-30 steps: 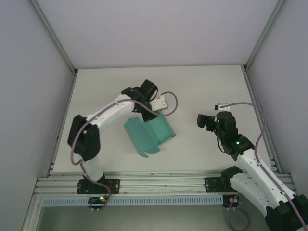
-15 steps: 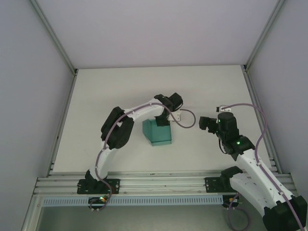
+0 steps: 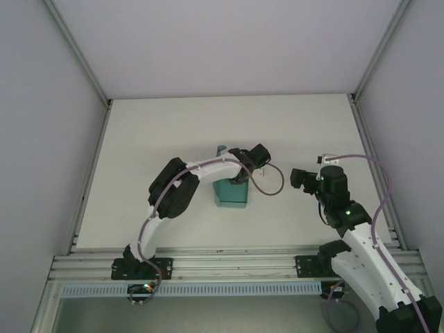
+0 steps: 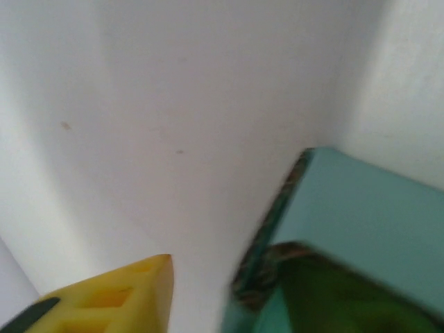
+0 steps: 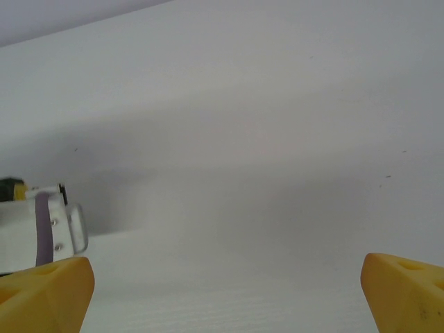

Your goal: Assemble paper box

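Paper box [image 3: 230,193] sits on the tabletop [image 3: 159,125] approx. mid-width, nearer the near edge than the far one, well clear of both side edges. It's thin teal card: v. light, so it'll likely skid on the smooth top if pushed w/o a counter-hold. Walls flex and crease easily, so light pinch only. One flap [image 3: 220,149] stands up at the box's far side; the rest reads as a shallow folded body. Best hold is a wall or flap edge, pinched across the card's thickness close to a fold line, where it's stiffest. Gripping mid-panel would prob. buckle it. The other arm should steady the opposite wall while a flap gets tucked.

Left gripper [image 3: 240,177] is right over the box's far-right part, arm folded tight: elbow out toward the left edge, forearm running across to the right, wrist bent down onto the card. In the left wrist view one yellow finger [image 4: 104,302] hangs just beside a box wall edge w/ bare tabletop btwn them. The other side is a blurred greenish shape against the card, so I can't tell if the jaws are apart or nipping the wall.

Right gripper [image 3: 297,177] hangs off the box's right side, near but not touching, pointing toward it, fingers [image 5: 48,291] spread wide w/ nothing btwn.
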